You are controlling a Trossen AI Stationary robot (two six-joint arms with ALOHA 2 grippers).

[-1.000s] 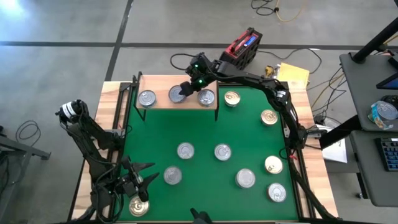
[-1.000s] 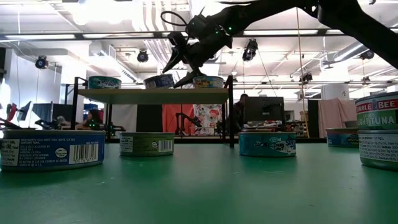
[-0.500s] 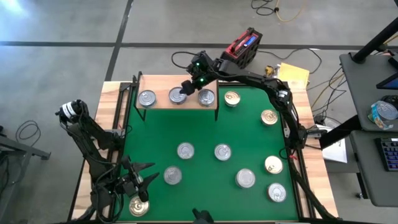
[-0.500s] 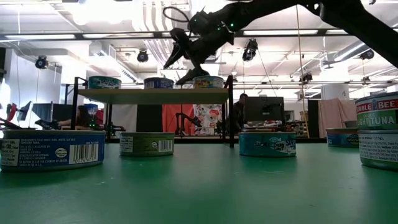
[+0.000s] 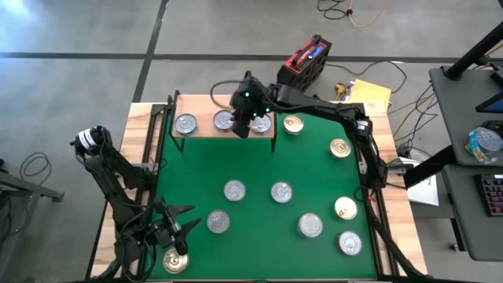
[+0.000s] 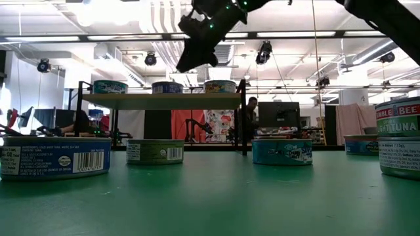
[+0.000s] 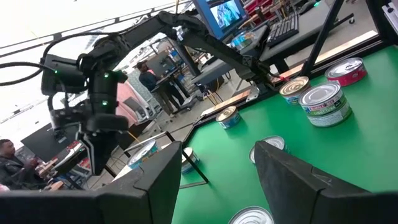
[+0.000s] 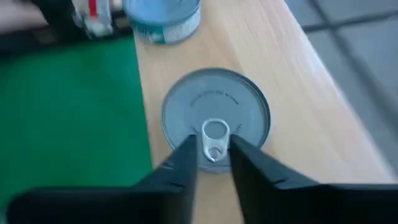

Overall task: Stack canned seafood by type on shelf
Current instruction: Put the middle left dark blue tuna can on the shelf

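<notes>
Left gripper (image 5: 187,219): lower left of the high view, parked over the mat (image 5: 259,165) – fingers part open, empty, out of the way of the working arm.
Gold tin (image 5: 175,260): just below that gripper in the high view, lid up on the mat, untouched.
Loose tins: nine more scattered across the mat, two of them stacked, among them a silver pair at centre (image 5: 234,189) and a gold one at right (image 5: 346,207). Well apart from each other except the stacked two, so easy to pick one at a time; judged still to be sorted.
Shelf (image 5: 204,106): upper centre of the high view, at the mat's far edge, raised on black legs.
Shelf row: three tins side by side in a single layer, lids up – left (image 5: 185,123), middle (image 5: 225,120), right (image 5: 261,123). Nothing stacked on them so far.
Right gripper (image 8: 214,144): upper centre of the high view, over the shelf by the middle tin. In the low view, clear above the row, touching no tin.
Jaws: drawn nearly together, only a narrow slit between, gripping nothing.
Tin under the jaws (image 8: 249,118): silver top, resting on the shelf board, its pull tab lined up with the slit but lower down, not between the fingers. Which of the row: the middle one.
Reason, as a judgement: tin set down, arm free for the next one.
</notes>
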